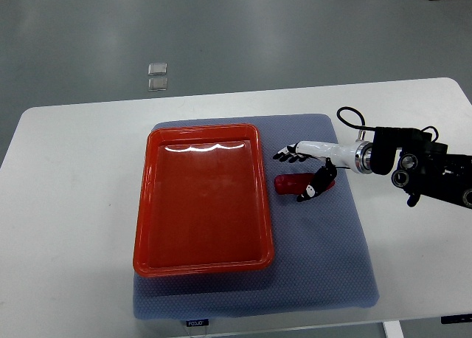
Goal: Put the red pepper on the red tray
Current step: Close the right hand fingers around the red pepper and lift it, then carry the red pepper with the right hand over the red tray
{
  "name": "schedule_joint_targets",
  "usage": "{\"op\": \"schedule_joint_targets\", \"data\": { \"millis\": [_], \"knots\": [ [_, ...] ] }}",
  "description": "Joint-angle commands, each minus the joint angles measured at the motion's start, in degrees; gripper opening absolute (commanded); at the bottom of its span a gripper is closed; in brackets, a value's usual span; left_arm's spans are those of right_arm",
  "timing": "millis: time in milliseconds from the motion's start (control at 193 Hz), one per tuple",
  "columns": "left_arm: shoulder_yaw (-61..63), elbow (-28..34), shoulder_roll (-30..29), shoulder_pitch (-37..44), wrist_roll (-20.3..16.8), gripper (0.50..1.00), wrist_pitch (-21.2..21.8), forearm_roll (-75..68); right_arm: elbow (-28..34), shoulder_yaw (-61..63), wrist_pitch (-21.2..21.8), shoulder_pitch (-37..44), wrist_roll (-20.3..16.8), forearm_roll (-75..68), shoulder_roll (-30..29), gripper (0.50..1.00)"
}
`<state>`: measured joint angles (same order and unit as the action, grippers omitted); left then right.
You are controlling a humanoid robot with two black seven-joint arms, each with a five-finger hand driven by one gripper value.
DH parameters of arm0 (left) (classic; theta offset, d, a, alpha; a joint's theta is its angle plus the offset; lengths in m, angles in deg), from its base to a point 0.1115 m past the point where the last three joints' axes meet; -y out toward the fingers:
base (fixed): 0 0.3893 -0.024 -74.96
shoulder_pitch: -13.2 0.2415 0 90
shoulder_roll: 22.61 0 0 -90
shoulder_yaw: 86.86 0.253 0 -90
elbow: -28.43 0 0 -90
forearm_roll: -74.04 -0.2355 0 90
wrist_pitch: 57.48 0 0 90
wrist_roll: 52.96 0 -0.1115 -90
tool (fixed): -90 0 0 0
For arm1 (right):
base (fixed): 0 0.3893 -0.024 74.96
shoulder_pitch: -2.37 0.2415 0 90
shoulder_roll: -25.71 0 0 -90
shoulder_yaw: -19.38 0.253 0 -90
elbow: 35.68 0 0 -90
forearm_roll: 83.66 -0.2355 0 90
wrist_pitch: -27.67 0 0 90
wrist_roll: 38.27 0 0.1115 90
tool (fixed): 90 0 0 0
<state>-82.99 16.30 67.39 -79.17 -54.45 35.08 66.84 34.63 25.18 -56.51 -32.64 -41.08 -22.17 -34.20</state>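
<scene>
The right hand, fingers spread and holding nothing, straddles the pepper lying on the mat just right of the tray; a shallow close could squeeze it away sideways.

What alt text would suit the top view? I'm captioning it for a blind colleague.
The right robot hand, fingers spread, hovers at a red pepper lying on a grey mat just right of an empty red tray. The mat and tray sit on a white table; no left arm shows.
</scene>
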Motion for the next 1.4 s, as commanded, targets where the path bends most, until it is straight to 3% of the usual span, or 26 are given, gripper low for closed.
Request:
{"op": "schedule_joint_targets", "data": {
  "millis": [0, 176, 436, 508, 586, 643, 804, 1131, 1396],
  "knots": [
    [-0.01, 0.0, 0.0, 0.0, 0.0, 1.0, -0.01, -0.01, -0.09, -0.09, -0.55, -0.59, 0.53, 1.71, 0.15, 0.893],
    [-0.01, -0.09, 0.0, 0.0, -0.09, 1.0, -0.01, -0.01, -0.26, -0.36, -0.73, -1.03, 0.61, 2.15, 0.15, 0.86],
    [-0.01, -0.09, 0.0, 0.0, 0.0, 1.0, -0.01, -0.01, -0.7, -1.5, -1.78, -1.29, 1.23, 4.26, 0.15, 0.756],
    [-0.01, -0.09, 0.0, 0.0, 0.0, 1.0, -0.01, -0.01, -0.88, -1.5, -1.87, -1.38, 1.41, 4.26, 0.06, 0.69],
    [-0.01, -0.09, 0.0, 0.0, 0.0, 1.0, -0.01, -0.01, -0.96, -1.68, -1.87, -1.38, 1.41, 4.44, 0.06, 0.552],
    [-0.01, -0.09, 0.0, 0.0, 0.0, 1.0, -0.01, -0.01, -0.96, -1.68, -1.78, -1.21, 1.41, 4.7, 0.15, 0.5],
    [-0.09, 0.08, 0.0, 0.0, 0.0, 1.0, -0.01, -0.01, -0.96, -1.41, -1.17, 0.2, 1.32, 4.0, 1.11, 0.5],
    [-0.01, 0.08, 0.0, 0.0, 0.0, 1.0, -0.01, -0.01, 0.18, -0.8, 2.79, 10.66, 1.41, -0.31, 4.28, 0.5],
    [0.08, -0.18, 0.0, 0.0, 0.0, 1.0, -0.01, -0.01, -1.05, -1.76, 3.32, 15.93, 1.05, -2.95, -3.72, 0.5]
  ]
}}
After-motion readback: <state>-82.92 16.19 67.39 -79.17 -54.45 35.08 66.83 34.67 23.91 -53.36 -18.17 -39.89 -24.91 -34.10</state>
